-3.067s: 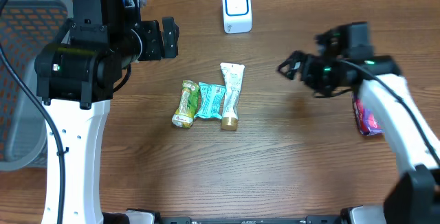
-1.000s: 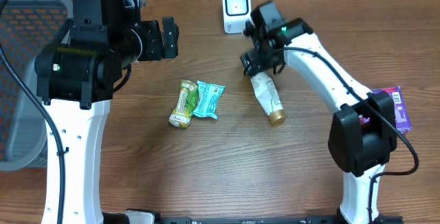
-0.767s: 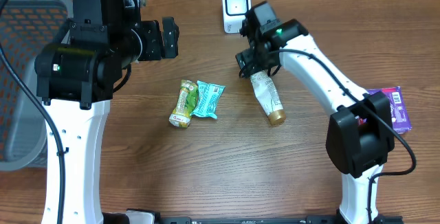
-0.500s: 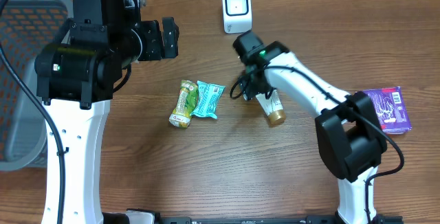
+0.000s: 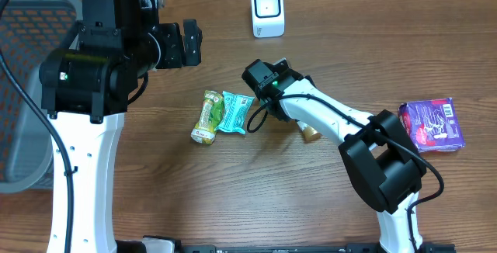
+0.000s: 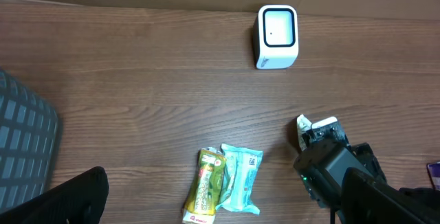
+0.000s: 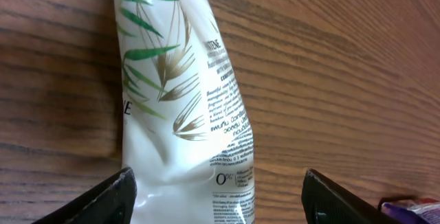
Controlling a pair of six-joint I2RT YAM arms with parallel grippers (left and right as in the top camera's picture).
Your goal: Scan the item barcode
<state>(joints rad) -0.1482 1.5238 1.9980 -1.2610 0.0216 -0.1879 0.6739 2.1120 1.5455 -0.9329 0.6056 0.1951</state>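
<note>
overhead, progress: the scan is judged not yet done. the tube [image 5: 311, 133] lies flat on the table [image 5: 233, 199], mostly hidden under the right arm with only its gold cap end showing, well apart from the scanner [image 5: 268, 10] at the far edge.
overhead, right gripper: the right gripper [image 5: 258, 117] is low over the tube. how its jaws stand cannot be read from above.
overhead, left gripper: the left gripper [image 5: 181, 43] is raised at the left with its jaws spread and carries nothing.
overhead, room: bare wood runs from the tube to the scanner, with nothing in that path. the green packet [image 5: 208, 117] touches the teal packet, and both are just beside the right gripper, so room is tight on that side. the purple box [image 5: 432, 125] sits near the right edge and the basket [image 5: 23, 90] is off the left edge.
left wrist, layout: the scanner [image 6: 276, 35] stands alone with clear wood all round it. the two packets lie side by side nearer the camera, and the right arm fills the lower right. the tube cannot be made out with certainty here.
right wrist, grip: the tube [image 7: 185, 114] lies on the wood between the fingers. the jaws stand apart on either side, wood shows beside the finger at lower right, and nothing is gripped.
right wrist, print: small print faces up, but no barcode can be picked out.
right wrist, left to do: judged to be closing on the tube, lifting it, carrying it to the scanner and presenting the code.
</note>
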